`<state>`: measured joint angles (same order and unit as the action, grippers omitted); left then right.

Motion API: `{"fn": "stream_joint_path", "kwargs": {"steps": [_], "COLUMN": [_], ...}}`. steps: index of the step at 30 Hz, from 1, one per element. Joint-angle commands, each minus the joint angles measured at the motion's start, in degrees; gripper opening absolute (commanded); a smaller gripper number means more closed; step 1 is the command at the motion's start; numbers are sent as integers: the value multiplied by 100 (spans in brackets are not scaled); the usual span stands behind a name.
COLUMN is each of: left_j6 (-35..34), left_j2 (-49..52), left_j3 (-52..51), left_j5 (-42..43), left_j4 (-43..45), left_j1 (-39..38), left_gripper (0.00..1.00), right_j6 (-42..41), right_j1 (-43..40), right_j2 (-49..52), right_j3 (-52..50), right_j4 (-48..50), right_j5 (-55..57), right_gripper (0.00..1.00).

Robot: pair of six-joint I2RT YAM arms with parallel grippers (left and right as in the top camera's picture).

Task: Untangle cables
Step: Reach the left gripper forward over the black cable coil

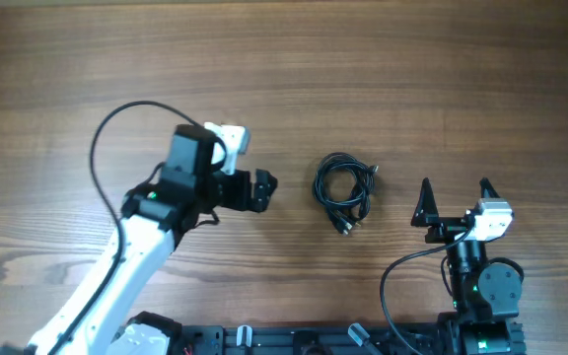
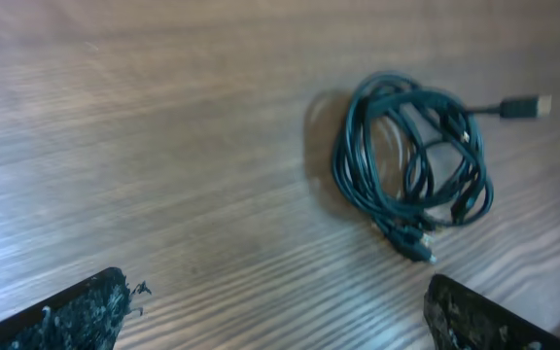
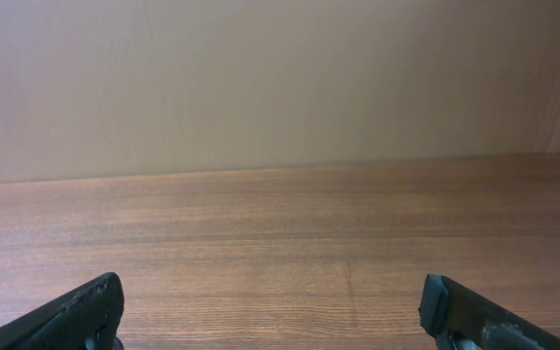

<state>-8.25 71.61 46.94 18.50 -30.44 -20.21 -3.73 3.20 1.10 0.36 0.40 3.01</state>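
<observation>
The cables (image 1: 343, 192) lie in one tangled black coil on the wooden table, near the middle in the overhead view. In the left wrist view the coil (image 2: 411, 160) sits ahead and to the right, with one plug tip sticking out at its upper right. My left gripper (image 1: 262, 190) is open and empty, a short way left of the coil and not touching it. Its fingertips (image 2: 280, 311) show at the bottom corners. My right gripper (image 1: 454, 202) is open and empty, to the right of the coil. Its wrist view (image 3: 280, 306) shows only bare table and the wall behind it.
The wooden table (image 1: 284, 79) stretches far behind the coil. A plain beige wall (image 3: 280, 78) stands beyond the table's far edge in the right wrist view. The arm bases and their thicker black cables sit at the near edge.
</observation>
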Motion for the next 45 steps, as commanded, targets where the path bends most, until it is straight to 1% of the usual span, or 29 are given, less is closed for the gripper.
{"fn": "stream_joint_path", "kwargs": {"steps": [1, 3, 8, 12, 20, 27, 40, 43, 45], "left_j6": [-140, -138, -140, -299, -343, -437, -444, -595, -595], "left_j2": [501, 780, 1429, 1836, 2474, 2590, 2599, 2743, 2855], "left_j3": [540, 868, 1639, 1926, 1982, 1982, 1976, 1971, 1971], "left_j5": [-57, -98, -577, -573, -573, -553, -564, -857, -901], "left_j4": [-184, -393, -883, -911, -667, -197, -118, -184, -168], "left_j1": [-238, -358, -730, -907, -1419, -1672, -1681, -1681, -1681], "left_gripper": [99, 100, 100, 100, 100, 100, 100, 100, 100], "right_j6": [70, 70, 68, 70, 70, 70, 70, 70, 70], "right_j1": [-22, -22, -22, -22, -22, -22, -22, -22, -22], "right_j2": [-46, -46, -46, -46, -46, -46, -46, -46, -46], "right_j3": [-7, -7, -7, -7, -7, -7, -7, -7, -7], "right_j4": [15, 17, 15, 15, 15, 17, 15, 15, 17], "right_j5": [-48, -48, -48, -48, -48, -48, -48, -48, -48], "right_gripper": [100, 100, 100, 100, 100, 100, 100, 100, 100]}}
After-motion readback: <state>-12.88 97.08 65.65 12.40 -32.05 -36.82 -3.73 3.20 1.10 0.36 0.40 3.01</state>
